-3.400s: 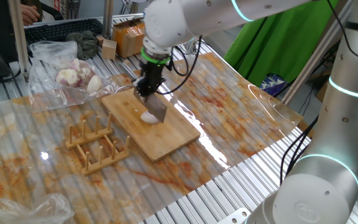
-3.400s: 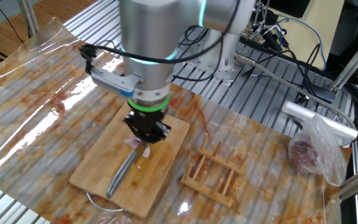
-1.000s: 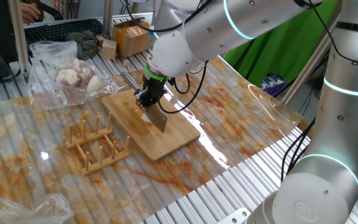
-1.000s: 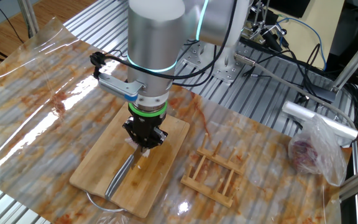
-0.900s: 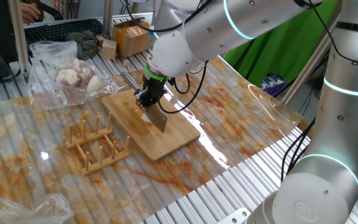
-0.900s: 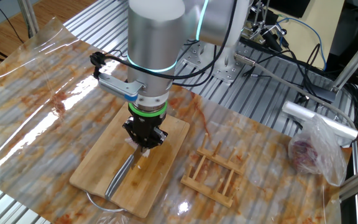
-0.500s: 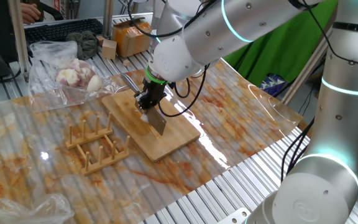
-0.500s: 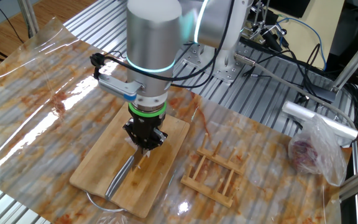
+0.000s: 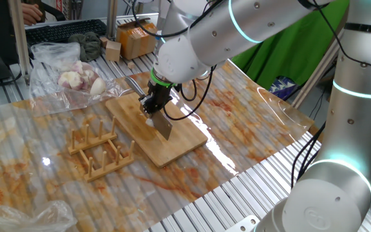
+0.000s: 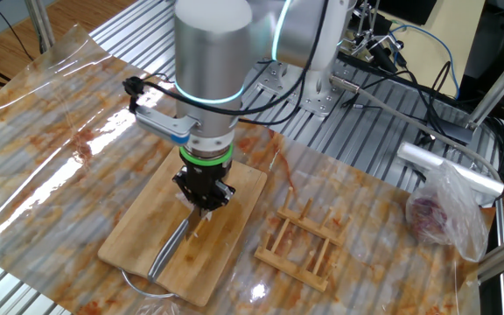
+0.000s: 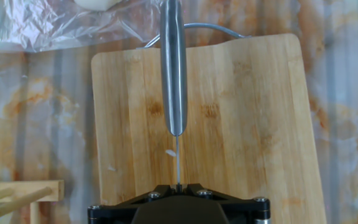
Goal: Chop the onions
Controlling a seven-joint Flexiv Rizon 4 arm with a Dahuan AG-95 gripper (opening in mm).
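Clamped tight around the spine of a steel cleaver-style knife (image 9: pixel 161 124), the tool (image 9: pixel 151 105) stands over the middle of the rectangular bamboo chopping board (image 9: pixel 180 145), blade edge down so the arm can press straight through whatever lies beneath. From the hand view the knife's round metal handle (image 11: pixel 173 68) runs away along the board's length, and only a tiny pale fleck of onion (image 11: pixel 170 152) shows just beside the blade; in the fixed views the small whitish onion piece (image 9: pixel 148 119) sits at the blade, mostly hidden by the tool. I'd guess the board is set near the table's centre to keep each chop within easy reach. A slatted wooden rack (image 9: pixel 97 149) stands just beside the board, and a clear plastic bag of pinkish peeled bulbs (image 9: pixel 71 78) rests towards the table's far corner, out of the way.
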